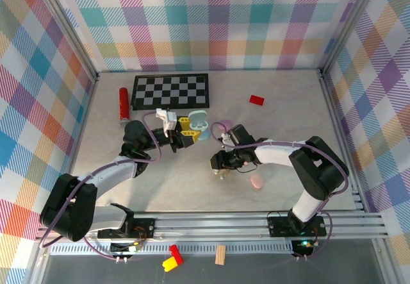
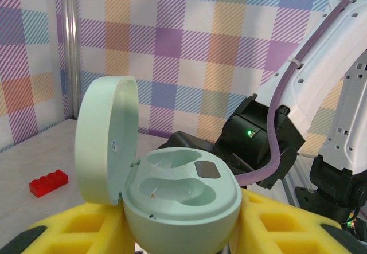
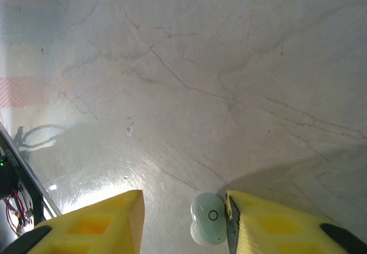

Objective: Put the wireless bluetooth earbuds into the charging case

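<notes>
Yellow jaws of the right gripper (image 3: 184,213) stand apart just above the marbled table (image 3: 172,65). One pale mint stemmed plastic earbud (image 3: 209,224) lies between them, touching one pad, ringed face up, long axis unclear. The left gripper (image 2: 180,238) clamps one mint oval charging case (image 2: 189,217), its lid (image 2: 106,142) raised and both wells empty.

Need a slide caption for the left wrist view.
Left tool holds the open mint charging case, both wells empty; red brick behind.
</notes>
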